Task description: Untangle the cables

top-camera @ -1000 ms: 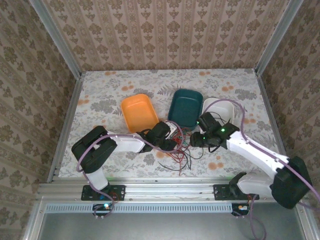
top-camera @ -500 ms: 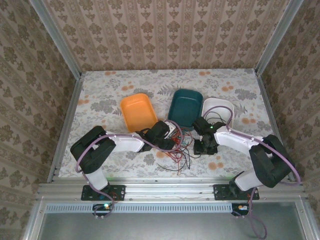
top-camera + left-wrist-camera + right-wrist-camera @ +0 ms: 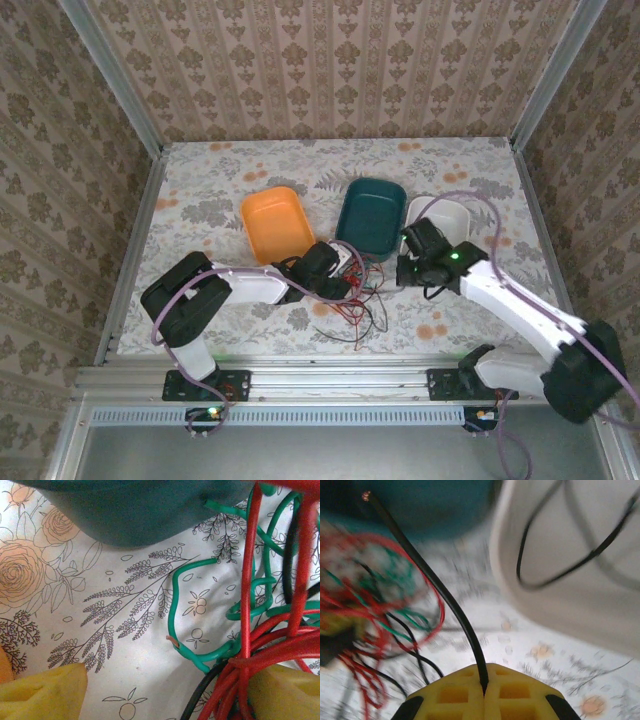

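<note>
The cables (image 3: 352, 303) lie as a red, green and black tangle on the floral table in front of the trays. My left gripper (image 3: 345, 277) rests low at the tangle's left and is open. Its yellow fingers (image 3: 45, 692) straddle red cables (image 3: 248, 605), a green cable (image 3: 173, 602) and a black one (image 3: 197, 702). My right gripper (image 3: 405, 270) is at the tangle's right, and in the wrist view this gripper (image 3: 484, 681) is shut on one black cable (image 3: 435, 582). That cable's bare tip points up toward the teal tray (image 3: 420, 505).
Three trays stand behind the tangle: orange (image 3: 275, 225), teal (image 3: 370, 212) and white (image 3: 452, 212). A loose black cable (image 3: 570, 555) lies inside the white tray (image 3: 560, 600). Metal rails and patterned walls bound the table.
My right gripper has shut on a black cable and drawn back from the tangle toward the white tray. The left arm has not moved.
</note>
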